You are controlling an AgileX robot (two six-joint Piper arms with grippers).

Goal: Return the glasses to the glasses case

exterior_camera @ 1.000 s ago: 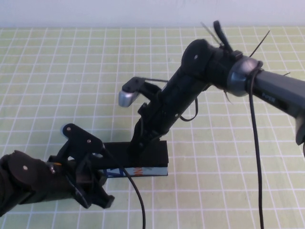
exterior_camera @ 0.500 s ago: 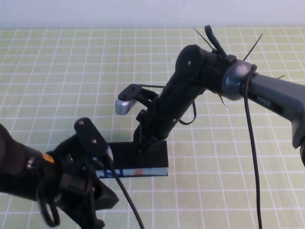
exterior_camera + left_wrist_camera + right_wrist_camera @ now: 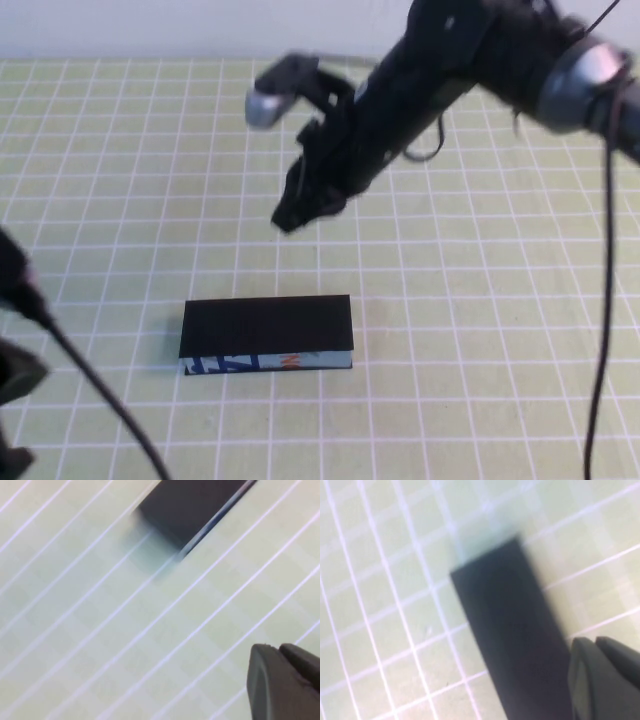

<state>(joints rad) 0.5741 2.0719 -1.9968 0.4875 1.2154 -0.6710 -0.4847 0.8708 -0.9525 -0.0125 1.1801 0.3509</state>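
Observation:
The glasses case (image 3: 267,333) lies closed and flat on the green grid mat, matte black on top, with its pale blue printed edge facing me. The glasses are out of view. My right gripper (image 3: 288,216) hangs above the mat behind the case, fingers together and empty. In the right wrist view its fingertips (image 3: 596,647) are shut beside the case (image 3: 512,640). My left gripper (image 3: 278,651) is shut and empty over bare mat, with a corner of the case (image 3: 190,505) some way off. In the high view only blurred parts of the left arm (image 3: 14,370) show at the left edge.
A black cable (image 3: 95,385) runs from the left arm across the front left of the mat. The right arm (image 3: 470,50) and its cable (image 3: 604,270) span the back right. A white wall borders the mat's far edge.
Both grippers have left the case. The right gripper has risen. The left arm has pulled away to the left edge. The case now lies uncovered.

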